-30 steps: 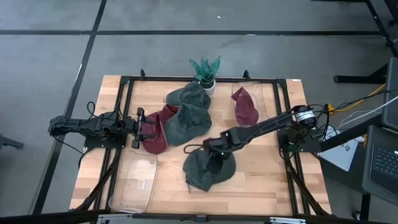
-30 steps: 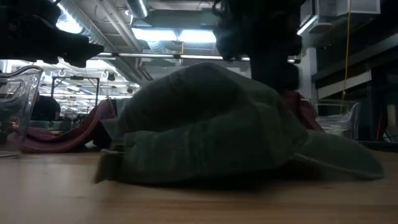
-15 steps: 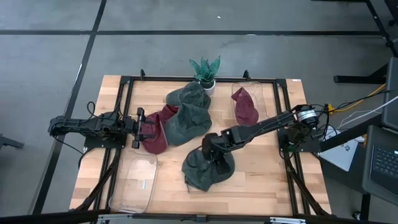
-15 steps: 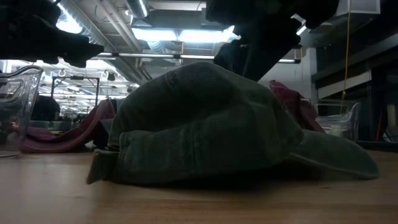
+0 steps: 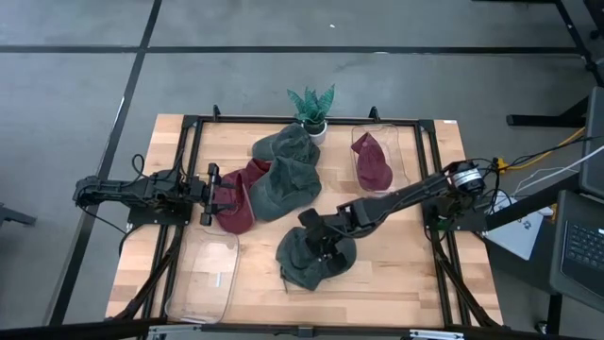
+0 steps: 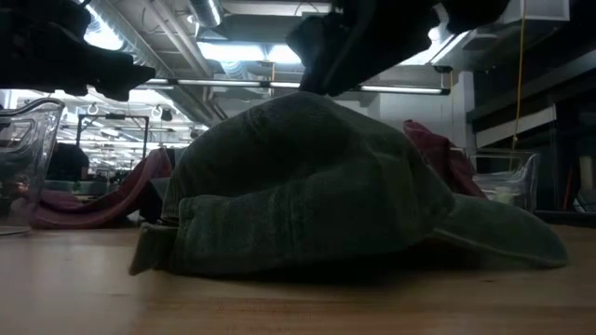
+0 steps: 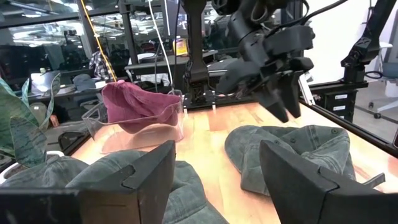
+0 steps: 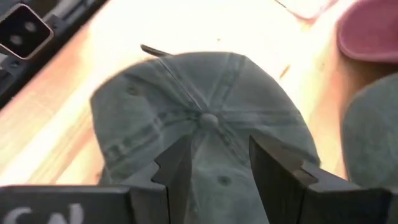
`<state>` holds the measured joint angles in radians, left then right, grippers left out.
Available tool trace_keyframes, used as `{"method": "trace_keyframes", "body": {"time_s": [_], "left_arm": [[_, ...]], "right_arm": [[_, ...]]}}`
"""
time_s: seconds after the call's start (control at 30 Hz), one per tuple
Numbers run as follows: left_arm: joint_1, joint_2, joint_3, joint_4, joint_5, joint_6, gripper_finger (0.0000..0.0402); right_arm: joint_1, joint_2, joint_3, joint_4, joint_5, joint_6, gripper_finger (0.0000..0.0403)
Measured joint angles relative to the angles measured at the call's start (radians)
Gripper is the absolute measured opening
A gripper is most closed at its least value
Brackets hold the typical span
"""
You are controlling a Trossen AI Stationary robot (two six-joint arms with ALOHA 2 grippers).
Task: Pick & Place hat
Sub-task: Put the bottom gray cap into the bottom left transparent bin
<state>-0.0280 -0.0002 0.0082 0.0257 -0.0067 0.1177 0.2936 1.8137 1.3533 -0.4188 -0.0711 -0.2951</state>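
A clear plastic bin (image 5: 376, 151) at upper right holds a maroon cap (image 5: 372, 162). Another clear bin (image 5: 204, 279) sits lower left. The right gripper (image 5: 316, 236), jaws parted and empty, hovers over the soft green hat (image 5: 311, 258) at lower centre; the left gripper (image 5: 217, 187) gapes wide, empty.

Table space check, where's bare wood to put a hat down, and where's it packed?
Bare wood shows along the table's near right corner, beyond the lone green cap under the right gripper. Another strip lies between that cap and the empty clear bin. The middle is crowded: green and maroon hats piled before the left gripper.
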Motion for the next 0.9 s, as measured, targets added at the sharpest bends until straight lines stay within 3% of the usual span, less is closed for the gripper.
{"method": "trace_keyframes", "body": {"time_s": [0.7,0.9], "left_arm": [[0.0,0.0,0.0,0.0,0.0,0.0,0.023],[0.0,0.0,0.0,-0.002,0.0,0.0,0.0229]], "right_arm": [[0.024,0.13,-0.002,-0.055,-0.026,0.038,0.0161],[0.024,0.15,-0.002,-0.04,0.095,0.025,0.0203]]}}
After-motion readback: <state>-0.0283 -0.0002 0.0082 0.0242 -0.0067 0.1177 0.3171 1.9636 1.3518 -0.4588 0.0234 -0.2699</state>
